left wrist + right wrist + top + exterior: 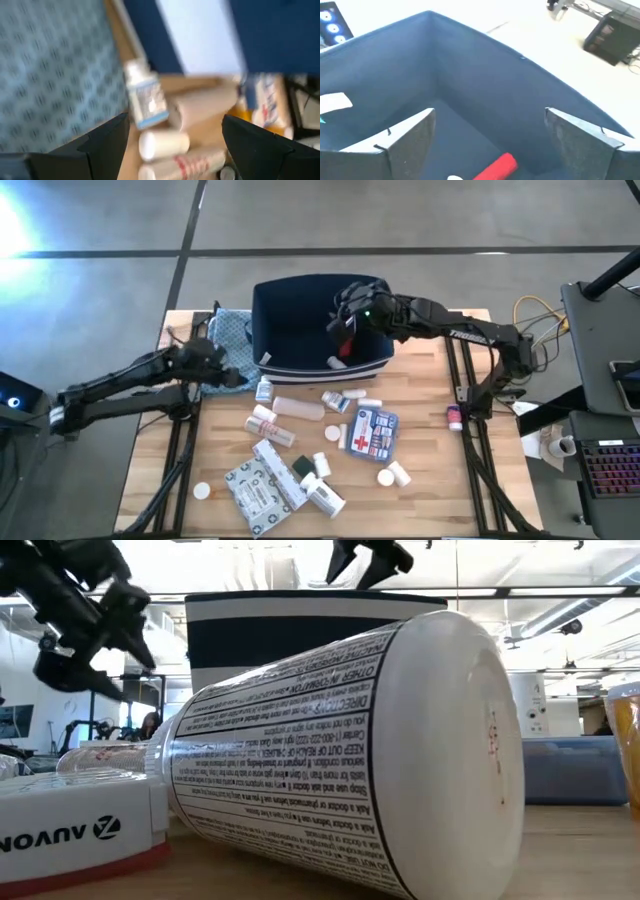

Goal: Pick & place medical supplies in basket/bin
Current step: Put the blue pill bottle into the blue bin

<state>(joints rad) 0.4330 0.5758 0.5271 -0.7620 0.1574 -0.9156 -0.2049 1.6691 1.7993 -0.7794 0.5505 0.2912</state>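
The right gripper [345,315] hangs over the navy bin [268,330], above its inside; in the high view a red bottle [342,345] lies on the bin floor just below it, with a small white item [336,362] beside that. The left gripper [232,373] sits beside the bin's left wall, over the blue patterned cloth [228,328]; the loose supplies, among them the first-aid box [372,432], lie on the table [440,480] beyond it.

In the low view, a big white pill bottle [340,750] on its side hides most of the bin [260,625] behind.

In the left wrist view, the 2 fingers [105,145] stand apart, empty, a small white bottle [145,95] between them.

In the right wrist view, the fingers [410,135] are spread wide, holding nothing, with the red bottle [495,167] below them in the bin [470,75].
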